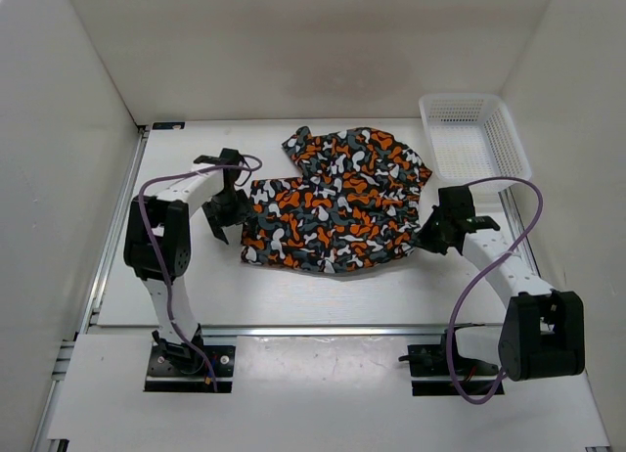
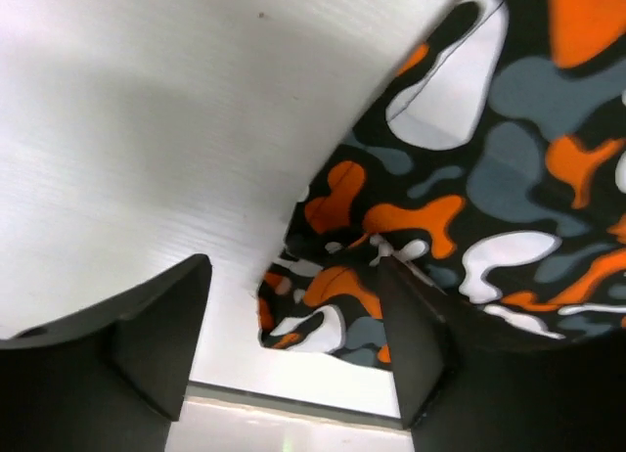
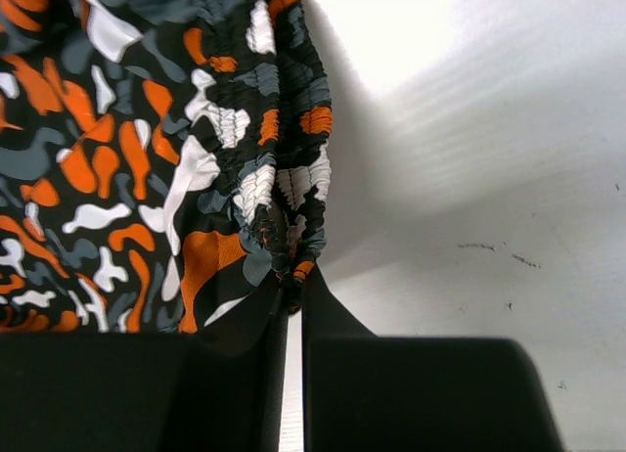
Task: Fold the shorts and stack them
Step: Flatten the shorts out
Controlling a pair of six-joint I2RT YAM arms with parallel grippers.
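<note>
1. Jaws of left gripper (image 1: 227,215): spread apart, gripping nothing. In the left wrist view, one corner of the soft cloth shorts (image 1: 337,203) with the orange, black, grey and white camouflage print lies between the two black fingers (image 2: 156,325). The finger on the cloth side overlaps the print.
2. Jaws of right gripper (image 1: 430,232): pinched together on the gathered elastic edge of the shorts, as seen in the right wrist view (image 3: 290,291).
3. Shorts position: spread mostly flat at mid-table on the white tabletop (image 1: 293,295), between the two grippers. The far portion is skewed and rumpled towards the back right.
4. Surroundings: a white plastic mesh basket (image 1: 460,101) sits at the far right corner, near the shorts' far right corner but apart from it.
5. Purple cables (image 1: 145,198) loop along each arm, above the table, on the outer side of the cloth.
6. White enclosure walls (image 1: 59,129) stand on the left, back and right.
</note>
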